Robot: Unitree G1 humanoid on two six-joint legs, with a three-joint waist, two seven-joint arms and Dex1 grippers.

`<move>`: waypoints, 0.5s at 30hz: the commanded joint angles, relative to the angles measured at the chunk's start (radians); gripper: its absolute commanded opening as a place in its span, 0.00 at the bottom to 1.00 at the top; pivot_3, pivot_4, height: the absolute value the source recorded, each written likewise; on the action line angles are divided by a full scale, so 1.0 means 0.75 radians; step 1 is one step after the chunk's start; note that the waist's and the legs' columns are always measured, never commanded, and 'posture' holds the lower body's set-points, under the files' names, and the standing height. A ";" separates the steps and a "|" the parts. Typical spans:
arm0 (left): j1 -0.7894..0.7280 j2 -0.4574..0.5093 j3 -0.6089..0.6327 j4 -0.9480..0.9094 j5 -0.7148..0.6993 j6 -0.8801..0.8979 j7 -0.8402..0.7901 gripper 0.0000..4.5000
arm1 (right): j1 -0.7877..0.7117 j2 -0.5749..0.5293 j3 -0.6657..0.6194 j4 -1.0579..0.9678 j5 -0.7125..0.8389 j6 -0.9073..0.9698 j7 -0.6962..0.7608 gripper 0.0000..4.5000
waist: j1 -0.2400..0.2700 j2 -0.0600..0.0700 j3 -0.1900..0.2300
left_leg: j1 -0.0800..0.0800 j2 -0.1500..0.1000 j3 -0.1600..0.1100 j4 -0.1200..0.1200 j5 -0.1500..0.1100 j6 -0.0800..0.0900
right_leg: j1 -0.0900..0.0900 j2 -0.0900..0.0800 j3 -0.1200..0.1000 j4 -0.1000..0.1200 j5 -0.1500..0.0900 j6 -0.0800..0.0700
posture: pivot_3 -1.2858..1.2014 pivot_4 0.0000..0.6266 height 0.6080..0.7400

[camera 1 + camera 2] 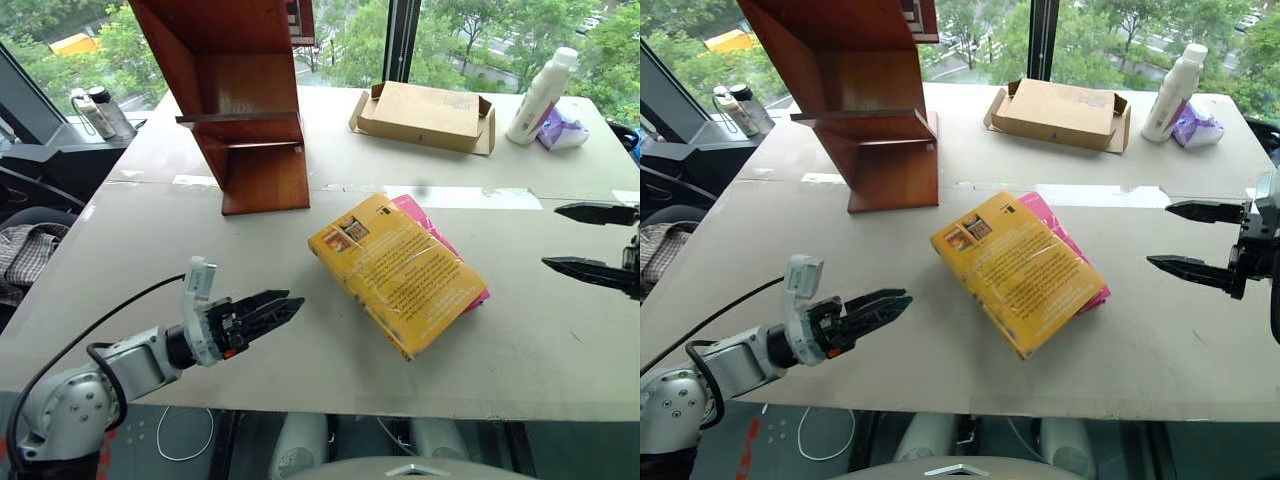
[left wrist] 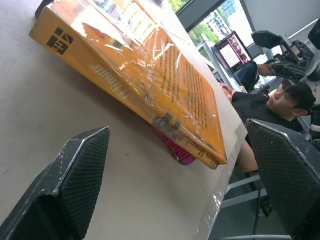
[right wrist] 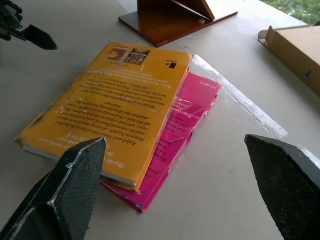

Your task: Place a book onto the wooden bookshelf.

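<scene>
The book [image 1: 400,275], a thick yellow paperback in glossy wrap, lies flat near the middle of the table, resting on a pink book [image 1: 428,218]. The wooden bookshelf [image 1: 240,110] stands upright at the back left of the table, its shelf board bare. My left gripper [image 1: 288,308] hovers low over the table's front left, pointing at the book's near corner from a short gap away, and the left wrist view shows its fingers [image 2: 75,175] spread open. My right gripper [image 1: 568,238] hangs open to the right of the book, clear of it and holding nothing.
A flat cardboard box [image 1: 425,115] lies at the back, with a white bottle [image 1: 542,95] and a purple packet [image 1: 562,130] at the back right. Two bottles [image 1: 100,112] stand off the table's left. A seated person [image 2: 280,100] is beyond the table edge.
</scene>
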 commanded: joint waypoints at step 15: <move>-0.101 -0.204 -0.174 0.078 -0.527 0.172 0.701 1.00 | -0.335 -0.076 0.311 0.136 0.179 -0.216 0.293 0.98 | 0.016 -0.001 0.002 | -0.003 0.000 -0.001 -0.002 0.000 0.000 | 0.000 -0.004 0.004 -0.002 0.000 -0.001 | 0.52 0.24 0.95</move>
